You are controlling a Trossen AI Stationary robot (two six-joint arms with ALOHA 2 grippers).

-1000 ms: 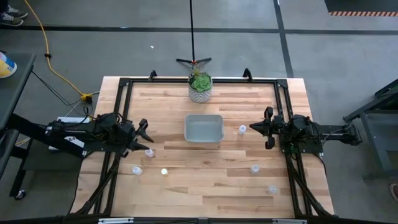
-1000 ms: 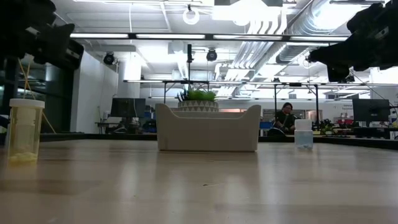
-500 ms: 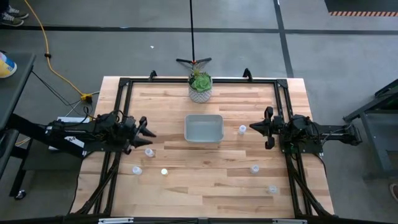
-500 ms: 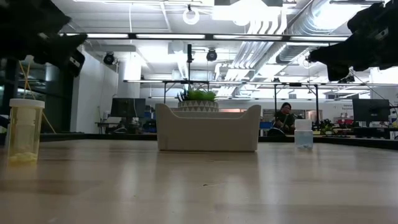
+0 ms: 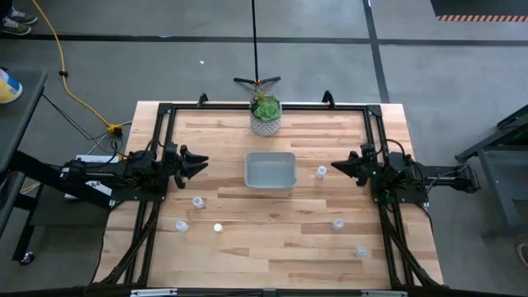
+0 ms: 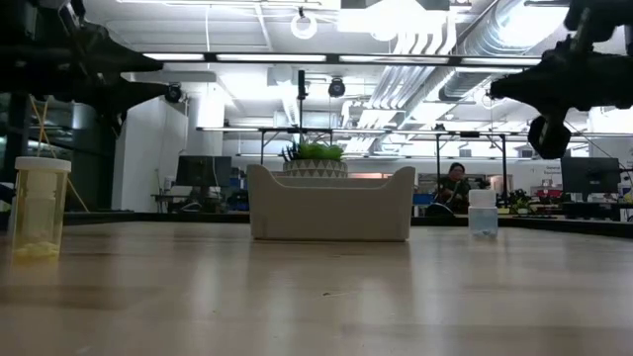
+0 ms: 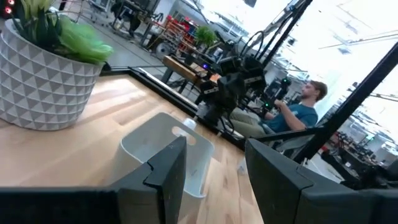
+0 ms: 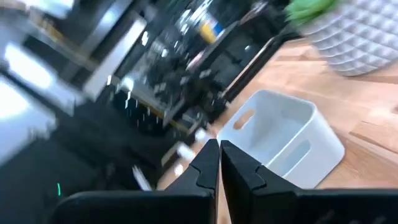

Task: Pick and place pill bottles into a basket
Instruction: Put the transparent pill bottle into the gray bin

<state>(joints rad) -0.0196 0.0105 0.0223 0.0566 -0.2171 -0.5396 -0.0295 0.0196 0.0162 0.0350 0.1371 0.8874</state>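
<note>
Your left hand (image 5: 200, 161) hangs released near the counter's (image 5: 280, 247) left edge; your right hand (image 5: 337, 167) is clenched empty by one bottle (image 5: 321, 172). The basket (image 5: 270, 171) sits mid-counter, six pill bottles (image 5: 198, 202) scattered around it.

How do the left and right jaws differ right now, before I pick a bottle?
The left gripper has its jaws spread, with a clear gap; the right gripper has its jaws closed together. The left gripper sits farther from the basket; the right gripper is closer to it, beside a pill bottle. Both hold nothing and both point toward the basket.
</note>
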